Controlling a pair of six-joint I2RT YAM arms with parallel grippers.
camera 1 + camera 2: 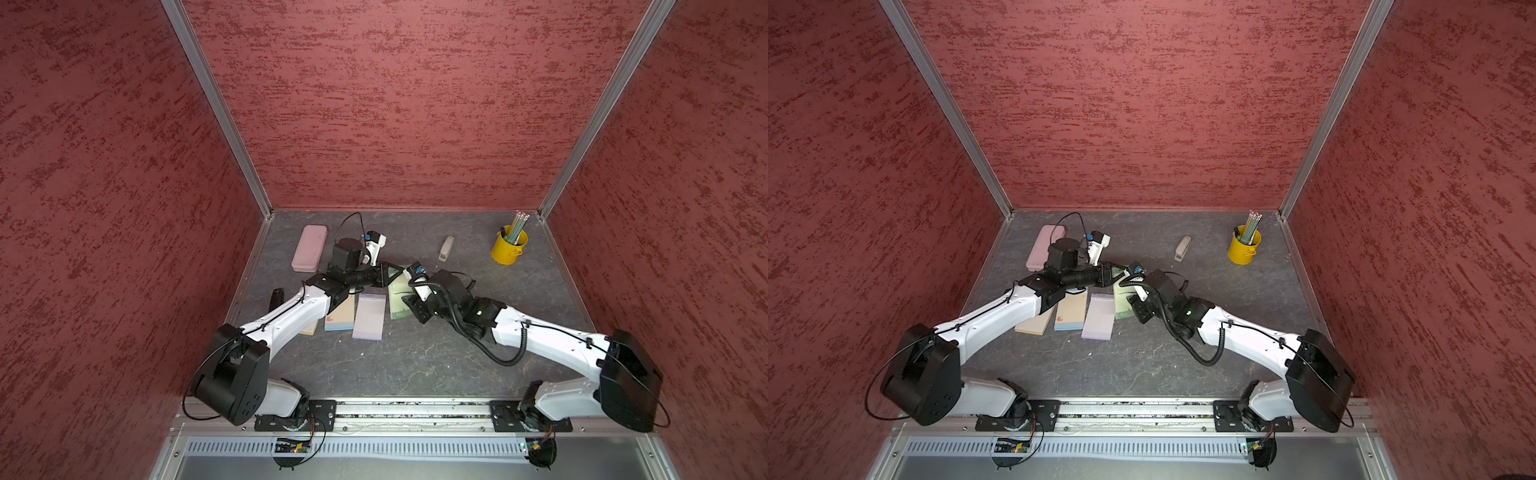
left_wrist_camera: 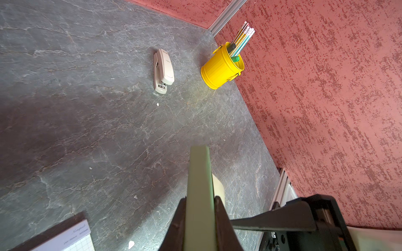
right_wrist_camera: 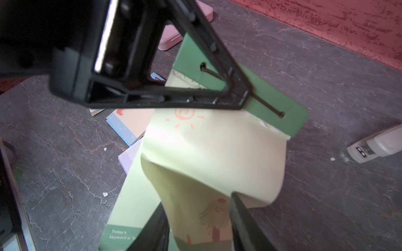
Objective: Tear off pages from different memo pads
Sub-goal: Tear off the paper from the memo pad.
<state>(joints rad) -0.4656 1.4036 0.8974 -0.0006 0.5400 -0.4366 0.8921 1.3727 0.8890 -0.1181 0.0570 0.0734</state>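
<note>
Fingers of your left gripper (image 2: pixel 200 204) were clamped on the rectangular green-topped paper memo pad (image 3: pixel 282 104); your right gripper (image 3: pixel 198 198) stood parted, the curled pale green paper page (image 3: pixel 217 152) loose between its jaws, reaching the left fingertips.

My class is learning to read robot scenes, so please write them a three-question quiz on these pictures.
1. True or false: the left gripper clamps the green pad.
2. Which lies nearest the yellow bucket? A. pink case B. stapler C. lilac pad
3. Fill in: the page between the fingers of the right gripper is pale ____.
Key: 1 true; 2 B; 3 green.
</note>
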